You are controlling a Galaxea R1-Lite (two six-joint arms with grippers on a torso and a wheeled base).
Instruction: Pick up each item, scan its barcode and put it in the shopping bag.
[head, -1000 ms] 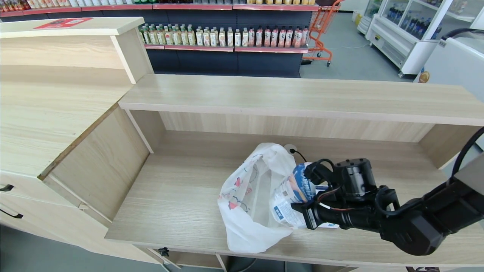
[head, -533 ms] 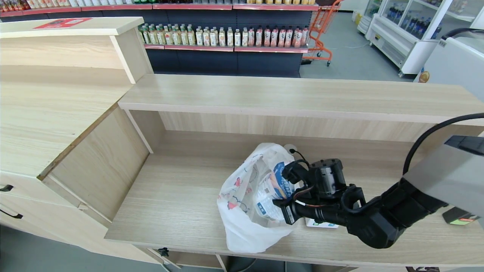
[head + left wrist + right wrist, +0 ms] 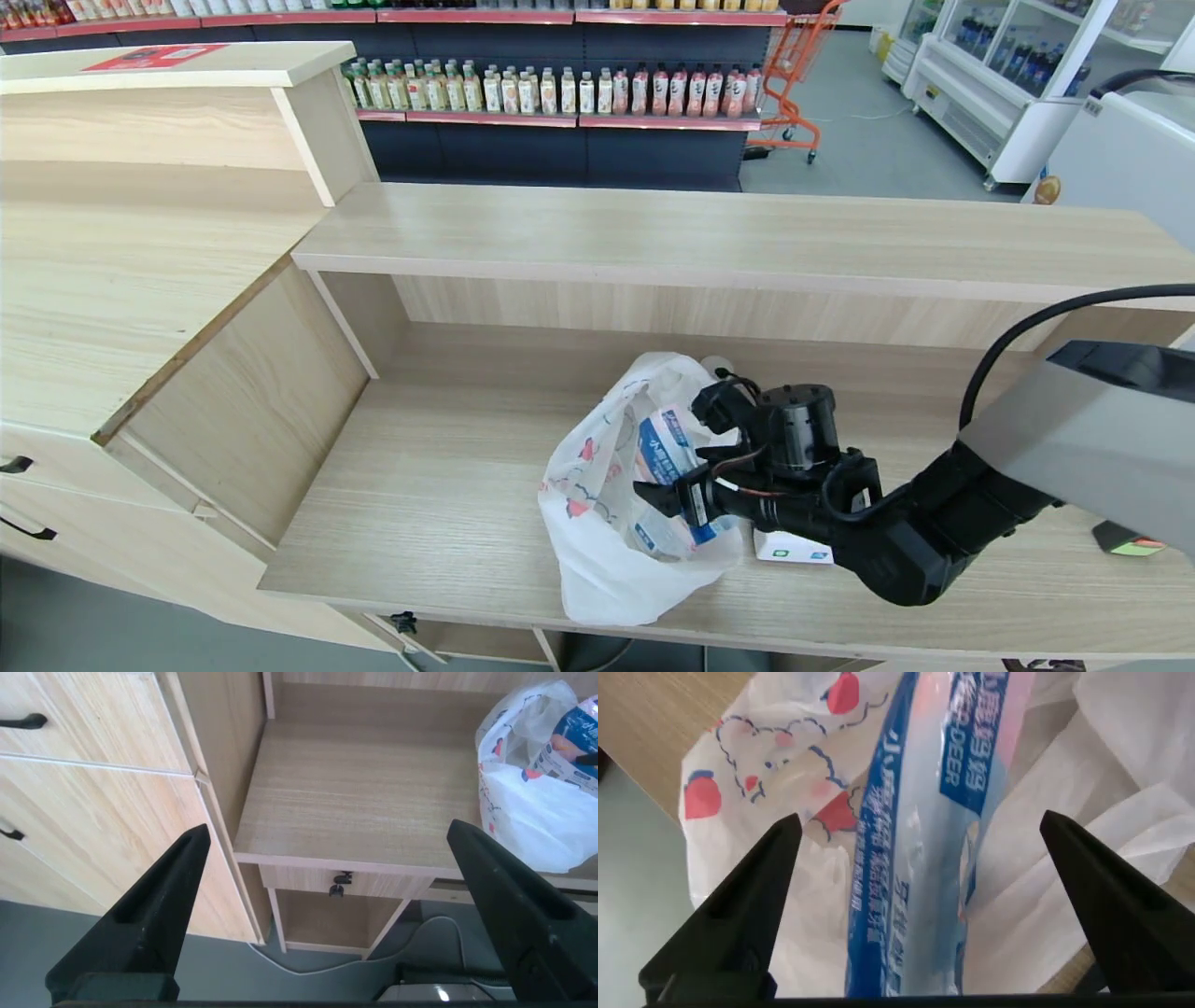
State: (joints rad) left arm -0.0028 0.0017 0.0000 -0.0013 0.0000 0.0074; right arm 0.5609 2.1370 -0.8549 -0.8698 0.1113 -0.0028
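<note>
White plastic shopping bag (image 3: 597, 551), printed with red and blue, stands open-mouthed on the lower wooden counter (image 3: 448, 485), near its front edge. Right gripper (image 3: 920, 831) is inside the bag's mouth. Its jaws are spread wide, with a blue-and-white dental floss packet (image 3: 665, 448) edge-on between them and a gap on either side, so not pinched. The packet sits within the bag's opening. A small white box (image 3: 794, 548) lies on the counter just beside the bag, under the right arm. Left gripper (image 3: 329, 831) hangs off the counter's front, near the drawer fronts, jaws spread and holding nothing.
</note>
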